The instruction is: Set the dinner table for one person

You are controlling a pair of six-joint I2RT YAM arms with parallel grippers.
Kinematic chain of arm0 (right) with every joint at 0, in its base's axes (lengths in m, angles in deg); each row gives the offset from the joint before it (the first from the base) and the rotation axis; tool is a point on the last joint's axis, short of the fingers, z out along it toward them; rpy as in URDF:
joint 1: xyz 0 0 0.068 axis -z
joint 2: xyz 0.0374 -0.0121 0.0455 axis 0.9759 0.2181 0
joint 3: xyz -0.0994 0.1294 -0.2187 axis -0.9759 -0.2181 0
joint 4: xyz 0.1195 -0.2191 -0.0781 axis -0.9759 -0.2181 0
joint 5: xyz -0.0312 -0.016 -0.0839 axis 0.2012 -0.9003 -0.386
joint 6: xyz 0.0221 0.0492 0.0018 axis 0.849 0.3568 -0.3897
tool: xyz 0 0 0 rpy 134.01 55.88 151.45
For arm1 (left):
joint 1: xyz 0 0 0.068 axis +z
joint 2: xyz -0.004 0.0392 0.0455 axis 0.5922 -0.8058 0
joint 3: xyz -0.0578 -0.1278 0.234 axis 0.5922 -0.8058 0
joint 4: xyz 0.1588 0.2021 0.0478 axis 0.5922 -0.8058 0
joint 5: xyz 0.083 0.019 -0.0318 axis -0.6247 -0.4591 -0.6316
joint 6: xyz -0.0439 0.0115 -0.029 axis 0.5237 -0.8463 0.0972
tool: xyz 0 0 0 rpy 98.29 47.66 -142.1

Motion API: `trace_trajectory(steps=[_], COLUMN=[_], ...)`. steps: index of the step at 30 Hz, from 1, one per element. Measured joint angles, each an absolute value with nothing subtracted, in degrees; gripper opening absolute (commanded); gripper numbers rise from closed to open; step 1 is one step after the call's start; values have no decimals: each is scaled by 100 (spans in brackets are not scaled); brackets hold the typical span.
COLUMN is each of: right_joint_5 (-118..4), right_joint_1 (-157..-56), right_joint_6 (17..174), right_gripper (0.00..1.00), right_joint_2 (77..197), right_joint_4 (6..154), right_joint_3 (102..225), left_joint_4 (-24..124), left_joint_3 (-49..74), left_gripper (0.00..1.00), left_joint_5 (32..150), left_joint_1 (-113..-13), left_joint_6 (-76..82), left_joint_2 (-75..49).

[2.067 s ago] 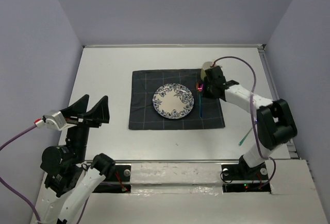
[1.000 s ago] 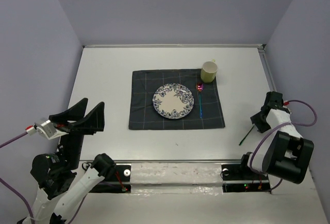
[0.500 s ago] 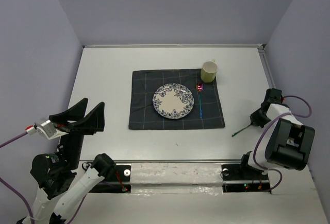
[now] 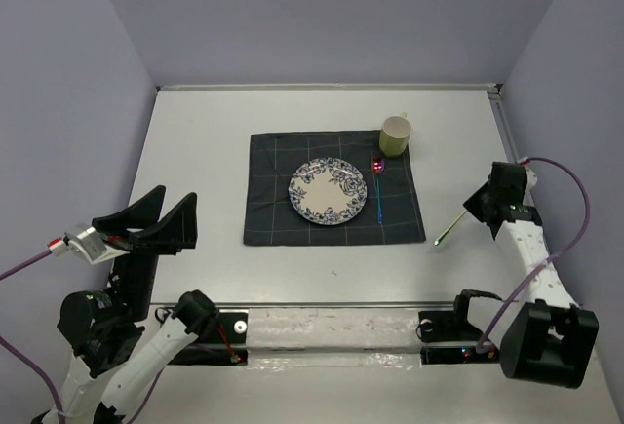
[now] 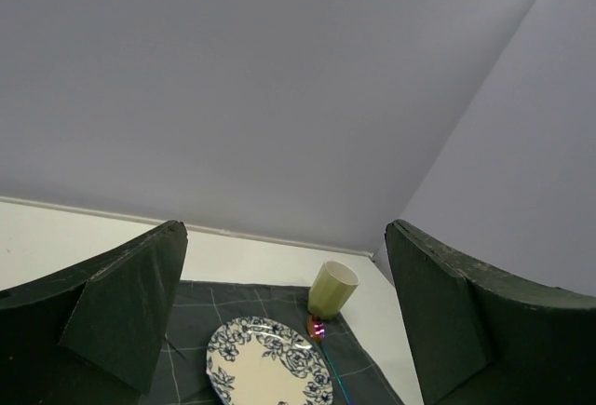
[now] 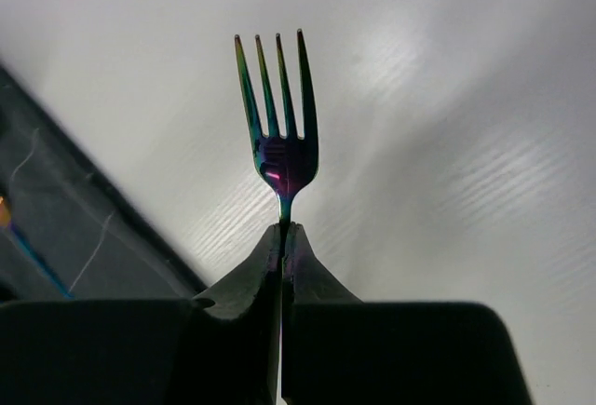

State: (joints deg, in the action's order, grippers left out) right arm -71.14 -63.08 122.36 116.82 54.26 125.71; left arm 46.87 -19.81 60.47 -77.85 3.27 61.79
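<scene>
On the white dinner table [image 4: 205, 151] lies a dark checked placemat [image 4: 268, 210] with a blue floral plate [image 4: 328, 191], an iridescent spoon [image 4: 378, 190] to its right, and a green cup [image 4: 394, 135] at its far right corner. My right gripper [image 4: 475, 208] is shut on an iridescent fork [image 4: 447, 232], held above the table just right of the placemat. In the right wrist view the fork [image 6: 279, 135] sticks out of the shut fingertips [image 6: 284, 235], tines forward. My left gripper [image 4: 156, 219] is open and empty, raised at the near left.
The plate [image 5: 270, 368], cup [image 5: 332, 290] and spoon [image 5: 321, 340] show between my left fingers in the left wrist view. The placemat's edge [image 6: 74, 228] shows at the left of the right wrist view. Walls enclose the table on three sides.
My right arm left the cup on the placemat, swung to the table's right edge, closed on the fork there and has carried it left toward the placemat. The left arm has barely moved.
</scene>
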Motion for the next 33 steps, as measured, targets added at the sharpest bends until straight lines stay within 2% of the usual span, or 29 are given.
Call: trace_trajectory(steps=[4,8,11,14,21,27,33], right_joint_5=[-7357,-7494,-7625,-7630,-7372,-7197,-7055], right_joint_1=[-7626,-9256,-10454,-11317,-12187,-12591,-12725], right_joint_6=[12192,12262,12391,12515,12883,13239,13479], right_gripper=[0,0,0,0,0,0,0], right_joint_2=[11278,11488,12124,13241,15785,17308,18309], right_joint_4=[5277,5288,5468,5715,6294,6436,6298], right_joint_3=[12960,13657,14315,15045,16800,18242,19073], left_joint_4=[4687,4687,4687,4685,4676,4645,4641], left_joint_3=[-1981,-1981,-1981,-1983,-1998,-2038,-2057], left_gripper=[99,99,99,99,99,99,99], left_joint_5=[6047,6045,6026,5988,5923,6032,6168], left_joint_1=[-7752,-7728,-7695,-7623,-7422,-6998,-6753], left_joint_6=[324,320,305,285,270,283,309], left_joint_2=[6181,6181,6161,6054,5720,5445,5396])
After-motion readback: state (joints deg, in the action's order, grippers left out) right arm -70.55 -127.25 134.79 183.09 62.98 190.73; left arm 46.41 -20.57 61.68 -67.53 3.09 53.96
